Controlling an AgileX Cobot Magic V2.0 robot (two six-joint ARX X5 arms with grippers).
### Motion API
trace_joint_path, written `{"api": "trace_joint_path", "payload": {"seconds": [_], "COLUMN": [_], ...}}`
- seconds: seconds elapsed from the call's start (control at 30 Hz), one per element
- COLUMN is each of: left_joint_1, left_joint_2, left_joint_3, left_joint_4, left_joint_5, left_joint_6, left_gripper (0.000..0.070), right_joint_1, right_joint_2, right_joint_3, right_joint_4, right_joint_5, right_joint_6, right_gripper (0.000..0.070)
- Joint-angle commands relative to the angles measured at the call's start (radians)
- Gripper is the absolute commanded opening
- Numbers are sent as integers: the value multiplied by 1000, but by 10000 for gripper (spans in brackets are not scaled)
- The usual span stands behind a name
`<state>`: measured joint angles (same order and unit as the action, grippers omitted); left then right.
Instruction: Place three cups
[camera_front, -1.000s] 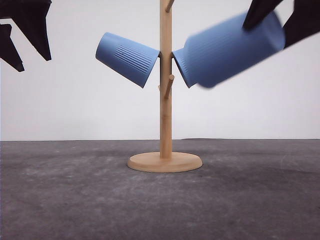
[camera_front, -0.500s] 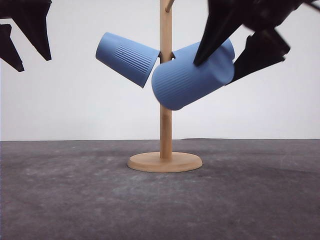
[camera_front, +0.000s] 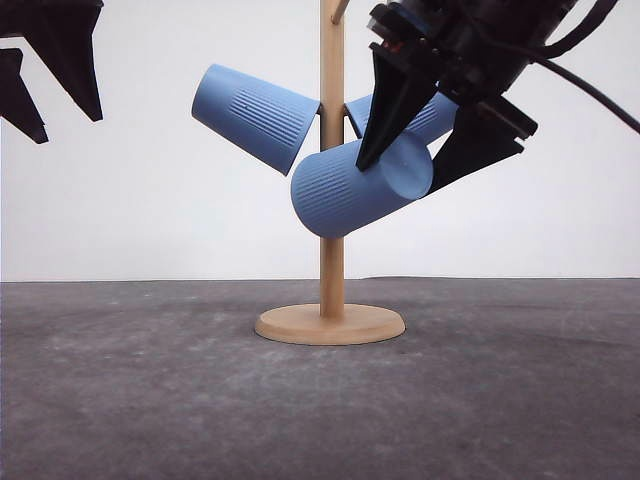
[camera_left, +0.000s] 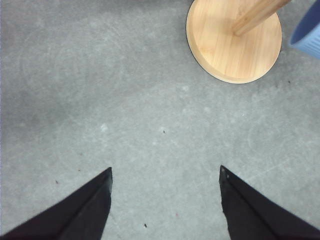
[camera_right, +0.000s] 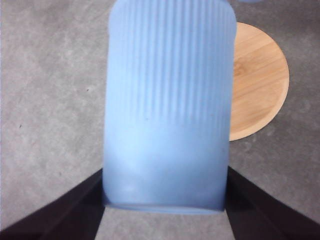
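Blue ribbed cup (camera_front: 360, 190) pinched in right gripper (camera_front: 432, 150); left gripper (camera_left: 165, 202) spread, empty

Three ribbed light-blue cups: left cup (camera_front: 256, 117), right cup (camera_front: 432, 113), tilted front cup (camera_front: 355, 187).

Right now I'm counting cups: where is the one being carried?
In the front view, the carried cup is in the right gripper, tilted, in front of the wooden stand, below two hung cups.
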<state>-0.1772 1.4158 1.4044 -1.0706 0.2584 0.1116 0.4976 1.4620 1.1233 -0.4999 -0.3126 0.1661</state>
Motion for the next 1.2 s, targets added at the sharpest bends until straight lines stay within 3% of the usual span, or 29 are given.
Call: {"api": "trace_joint_path", "payload": {"seconds": [0.0, 0.67, 0.9, 1.17], "left_joint_1": [-3, -3, -3, 2], "left_joint_2": [11, 11, 11, 11], "left_joint_3": [26, 26, 26, 26], "left_joint_4": [2, -14, -15, -45], "left_joint_5": [-3, -3, -3, -3], "left_joint_6": [-2, -1, -1, 5], "left_gripper": [393, 393, 393, 393], "right_joint_1": [5, 4, -8, -60], "right_joint_2": [17, 15, 11, -75], "right_joint_3": [22, 34, 49, 63], "right_joint_4": [23, 120, 206, 170], "right_joint_5": [10, -17, -164, -188], "right_joint_6": [21, 54, 107, 86], "right_gripper": [493, 498, 498, 498]}}
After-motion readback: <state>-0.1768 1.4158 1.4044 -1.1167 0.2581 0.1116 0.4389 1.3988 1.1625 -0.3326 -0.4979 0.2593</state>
